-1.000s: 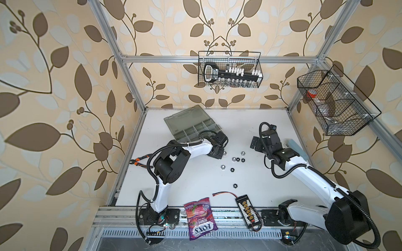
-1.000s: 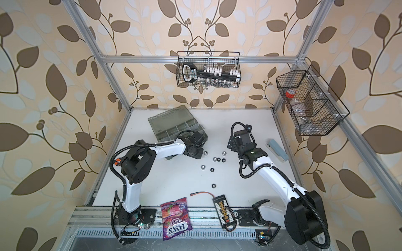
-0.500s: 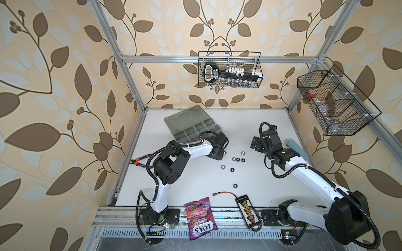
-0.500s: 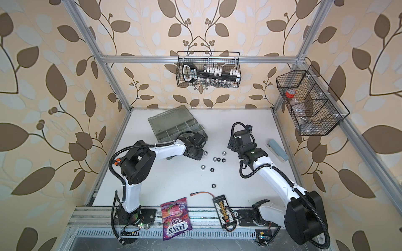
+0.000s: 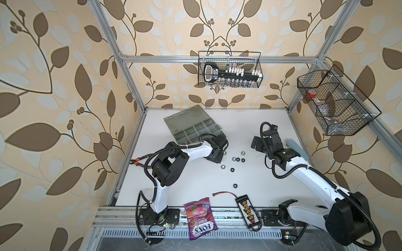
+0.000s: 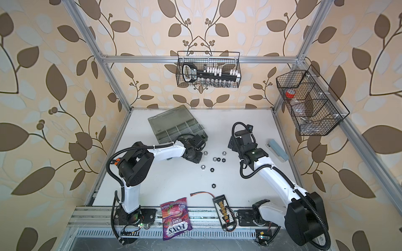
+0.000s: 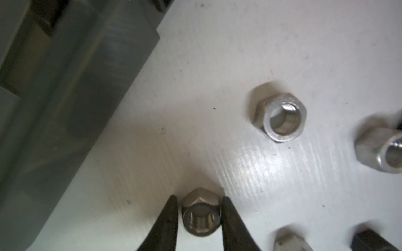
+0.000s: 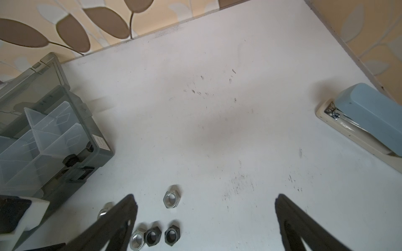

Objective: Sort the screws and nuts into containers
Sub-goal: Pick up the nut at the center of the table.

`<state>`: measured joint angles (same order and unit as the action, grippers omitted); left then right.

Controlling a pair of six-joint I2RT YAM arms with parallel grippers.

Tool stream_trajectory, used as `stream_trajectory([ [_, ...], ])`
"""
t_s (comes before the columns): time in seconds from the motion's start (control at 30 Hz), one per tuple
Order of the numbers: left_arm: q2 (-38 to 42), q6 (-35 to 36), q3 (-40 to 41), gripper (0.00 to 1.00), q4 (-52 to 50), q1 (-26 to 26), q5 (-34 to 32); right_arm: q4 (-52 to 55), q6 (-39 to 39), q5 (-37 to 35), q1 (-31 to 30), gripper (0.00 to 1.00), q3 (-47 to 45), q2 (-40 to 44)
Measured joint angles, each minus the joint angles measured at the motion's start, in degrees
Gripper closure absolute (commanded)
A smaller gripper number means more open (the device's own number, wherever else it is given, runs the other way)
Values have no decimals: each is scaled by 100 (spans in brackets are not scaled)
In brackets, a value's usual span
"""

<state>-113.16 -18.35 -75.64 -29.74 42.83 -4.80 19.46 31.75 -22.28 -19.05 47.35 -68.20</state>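
White glossy links and bulky black joint housings are seen on the left arm (image 5: 195, 152) and right arm (image 5: 315, 180). Black ribbed hoses (image 5: 279, 177) are run along both, strapped on with white zip ties (image 5: 186, 147). Orange plugs (image 5: 136, 162) are noted by the left shoulder. Black base plates (image 5: 174, 214) are fitted underneath. The left gripper (image 7: 198, 202) and right gripper (image 8: 205, 196) are tipped with matt black tapered fingers (image 8: 287, 210).

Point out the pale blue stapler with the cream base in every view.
Top view: pale blue stapler at the white table, right edge.
Top view: same spot.
Left wrist: not in it.
Right wrist: by the table edge.
Shared landmark, in all four: grey-green plastic organizer case.
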Motion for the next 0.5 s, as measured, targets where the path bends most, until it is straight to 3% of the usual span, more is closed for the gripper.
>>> stream_trajectory([
  [0.5, 9, -11, 4, 72, -44, 0, 11, 0, 20, 0, 2, 0, 0, 0],
])
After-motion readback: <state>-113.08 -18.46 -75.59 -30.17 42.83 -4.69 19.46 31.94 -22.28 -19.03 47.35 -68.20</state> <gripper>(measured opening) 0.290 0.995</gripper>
